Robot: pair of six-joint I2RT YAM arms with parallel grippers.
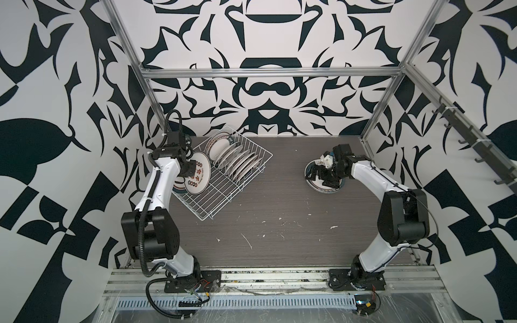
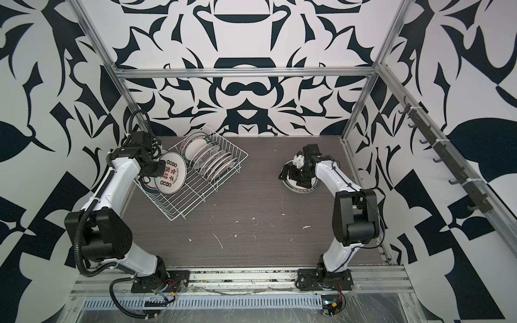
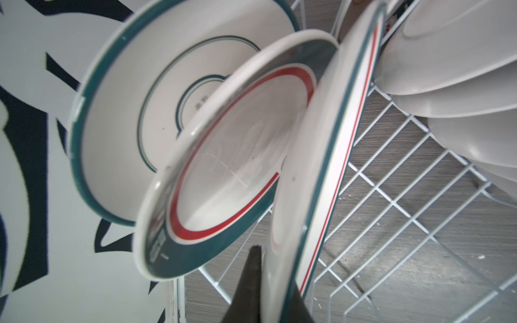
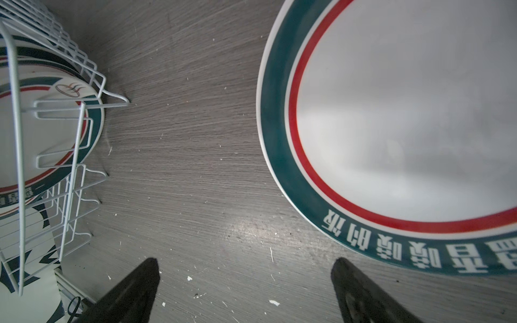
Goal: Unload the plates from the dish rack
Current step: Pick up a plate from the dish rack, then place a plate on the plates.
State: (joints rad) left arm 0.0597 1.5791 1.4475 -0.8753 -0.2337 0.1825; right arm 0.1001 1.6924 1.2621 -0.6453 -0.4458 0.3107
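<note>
Both top views — one dish rack [image 1: 221, 195], one gripped plate [image 1: 199, 176], one tabletop plate [image 1: 326, 189].

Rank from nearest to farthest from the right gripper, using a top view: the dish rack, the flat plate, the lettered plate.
1. flat plate: on the table, close by the right gripper.
2. dish rack: across the table, on the left side.
3. lettered plate: over the rack's left end, clamped in the left gripper.

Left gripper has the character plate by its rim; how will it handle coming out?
Probably stiff but chippable: the character plate looks like glossy ceramic. It may slip or pivot, since the left gripper pinches only its rim. The neighbouring plate leans beside it, so a knock seems possible.
</note>
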